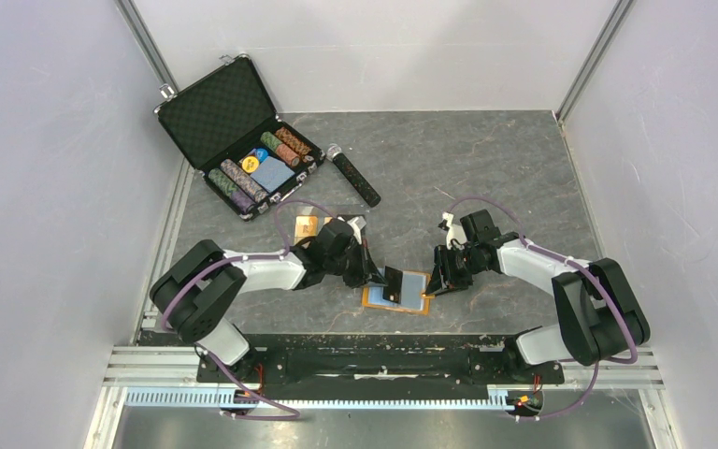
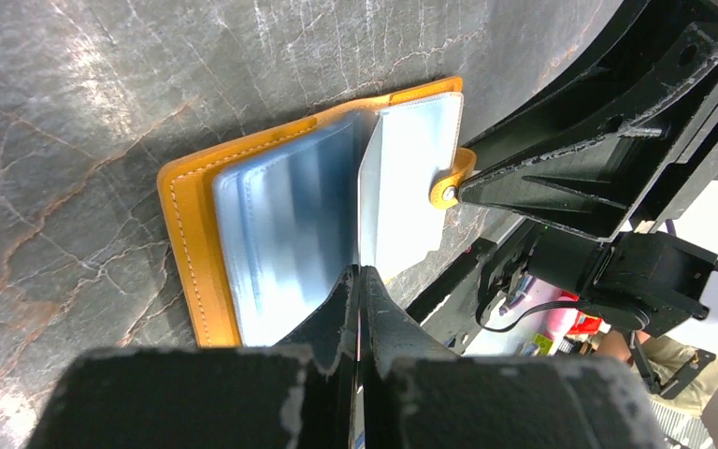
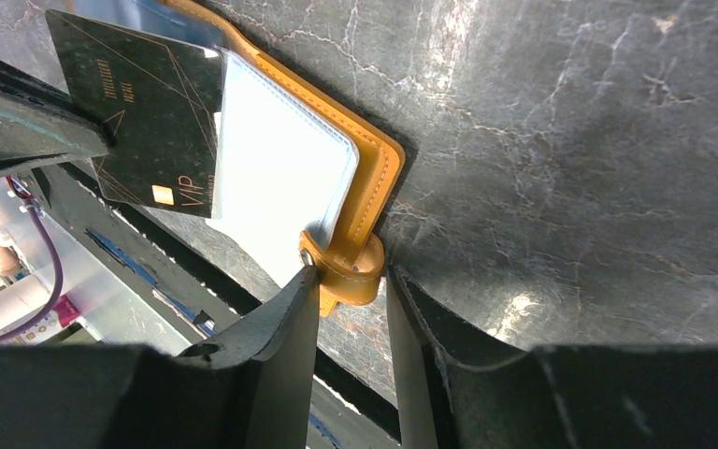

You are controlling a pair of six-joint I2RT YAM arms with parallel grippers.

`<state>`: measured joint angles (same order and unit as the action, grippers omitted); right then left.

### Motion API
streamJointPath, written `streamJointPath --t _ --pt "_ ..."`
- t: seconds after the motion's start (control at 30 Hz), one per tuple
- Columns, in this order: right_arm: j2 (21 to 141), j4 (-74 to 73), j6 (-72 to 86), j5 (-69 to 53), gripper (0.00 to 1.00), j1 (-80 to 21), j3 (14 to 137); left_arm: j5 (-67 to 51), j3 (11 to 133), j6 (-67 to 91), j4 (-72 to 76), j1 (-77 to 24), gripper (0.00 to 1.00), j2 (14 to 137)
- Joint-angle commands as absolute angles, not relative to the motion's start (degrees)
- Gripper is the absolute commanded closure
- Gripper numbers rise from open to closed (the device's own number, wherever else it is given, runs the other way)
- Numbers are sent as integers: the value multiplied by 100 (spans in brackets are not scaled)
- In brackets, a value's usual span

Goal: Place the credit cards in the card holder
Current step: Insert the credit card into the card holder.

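Observation:
The orange card holder (image 1: pixel 376 301) lies open on the table between both arms, light blue lining up. My left gripper (image 1: pixel 380 277) is shut on a black credit card (image 3: pixel 150 122) marked VIP. The card stands tilted over the holder, its far edge at the blue sleeves (image 2: pixel 280 234). In the left wrist view the card is only a thin edge between the fingertips (image 2: pixel 341 299). My right gripper (image 3: pixel 351 276) is closing on the holder's orange snap tab (image 3: pixel 355 267). A gold-tan credit card (image 1: pixel 307 224) lies on the table behind the left arm.
An open black foam-lined case (image 1: pixel 234 122) with poker chips stands at the back left. A black cylinder (image 1: pixel 355 178) lies to its right. White walls enclose the table on three sides.

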<state>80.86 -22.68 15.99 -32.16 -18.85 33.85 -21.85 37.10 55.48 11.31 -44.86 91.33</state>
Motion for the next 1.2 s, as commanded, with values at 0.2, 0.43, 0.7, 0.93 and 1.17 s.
streamJointPath --t 0.2,0.43,0.7,0.93,1.17 --pt "8160 -2201 1571 -3174 65 -1869 3289 -2160 3756 5691 892 -4571 98 9194" --pt "8195 -2170 1573 -3210 66 -1872 3278 -2420 3939 5604 906 -4664 98 9405" --pt "8218 -2117 1577 -3252 69 -1871 3243 -2532 4086 5568 843 -4720 98 9627" --pt "8206 -2123 1586 -3250 73 -1870 3252 -2067 4154 5374 212 -4728 98 9191" --pt "8218 -2112 1574 -3252 73 -1871 3243 -2312 4334 5414 431 -4779 98 9612"
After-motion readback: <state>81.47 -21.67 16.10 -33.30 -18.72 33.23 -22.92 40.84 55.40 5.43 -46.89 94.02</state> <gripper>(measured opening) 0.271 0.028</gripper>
